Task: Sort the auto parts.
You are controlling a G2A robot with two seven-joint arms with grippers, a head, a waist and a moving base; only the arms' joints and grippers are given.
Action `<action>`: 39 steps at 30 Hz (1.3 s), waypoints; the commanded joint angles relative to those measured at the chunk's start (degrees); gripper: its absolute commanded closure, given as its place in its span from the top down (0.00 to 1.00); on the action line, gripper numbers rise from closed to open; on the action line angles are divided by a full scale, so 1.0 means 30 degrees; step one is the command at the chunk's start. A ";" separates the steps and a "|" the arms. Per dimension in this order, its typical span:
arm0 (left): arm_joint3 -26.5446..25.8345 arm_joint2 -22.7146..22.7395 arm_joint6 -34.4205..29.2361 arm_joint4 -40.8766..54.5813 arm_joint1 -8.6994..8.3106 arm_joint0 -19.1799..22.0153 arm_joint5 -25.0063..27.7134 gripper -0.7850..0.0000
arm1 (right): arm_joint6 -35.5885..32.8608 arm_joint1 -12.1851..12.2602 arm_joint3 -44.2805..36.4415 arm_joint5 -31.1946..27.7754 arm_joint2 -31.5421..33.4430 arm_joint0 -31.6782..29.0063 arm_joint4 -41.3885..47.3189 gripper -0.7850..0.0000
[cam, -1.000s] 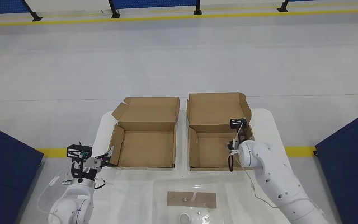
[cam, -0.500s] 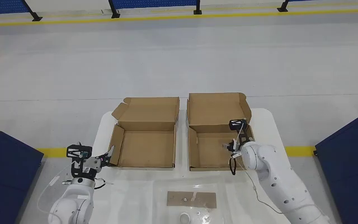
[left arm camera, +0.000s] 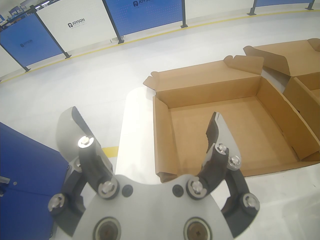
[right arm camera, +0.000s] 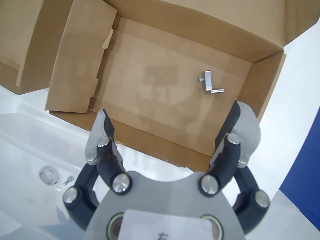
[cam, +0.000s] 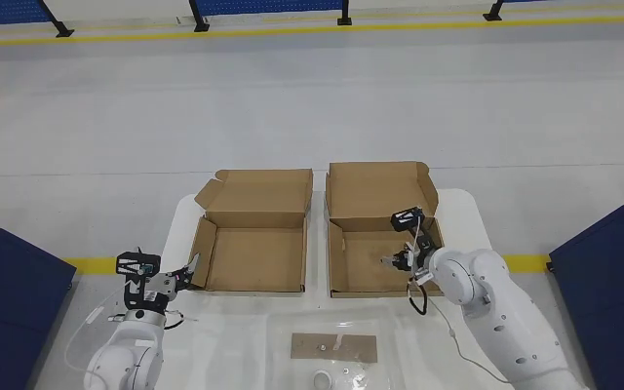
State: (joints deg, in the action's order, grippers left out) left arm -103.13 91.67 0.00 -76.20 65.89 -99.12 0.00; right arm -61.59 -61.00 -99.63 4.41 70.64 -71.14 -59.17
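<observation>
A silver L-shaped part (right arm camera: 207,83) lies flat in the right box (right arm camera: 187,18); a metal ring (right arm camera: 48,175) and screw (right arm camera: 67,181) lie outside it.

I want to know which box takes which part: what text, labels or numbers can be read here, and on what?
Partition panels: a logo and brand word on each; the smaller line beneath is too small to read.
White sticker on the base of the right gripper: cut off, unreadable.
Left box, right box, metal part: no print visible.
</observation>
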 commanded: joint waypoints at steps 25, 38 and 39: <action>0.0000 0.0000 0.0000 0.0000 0.0000 0.0000 0.0000 1.00 | -0.2213 0.0866 -0.0763 -1.1759 0.2023 -0.0863 0.8696 1.00; 0.0000 0.0000 0.0000 0.0000 0.0000 0.0000 0.0000 1.00 | -0.2321 0.0979 -0.2182 -1.2850 0.1376 -0.0963 0.7179 1.00; 0.0000 0.0000 0.0000 0.0000 0.0000 0.0000 0.0000 1.00 | -0.2593 0.1006 -0.2434 -1.3111 0.1194 -0.0936 0.7136 1.00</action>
State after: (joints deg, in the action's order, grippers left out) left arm -103.13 91.67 0.00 -76.20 65.89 -99.12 0.00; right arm -68.65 -58.04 -106.40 -34.35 74.62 -74.02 -37.71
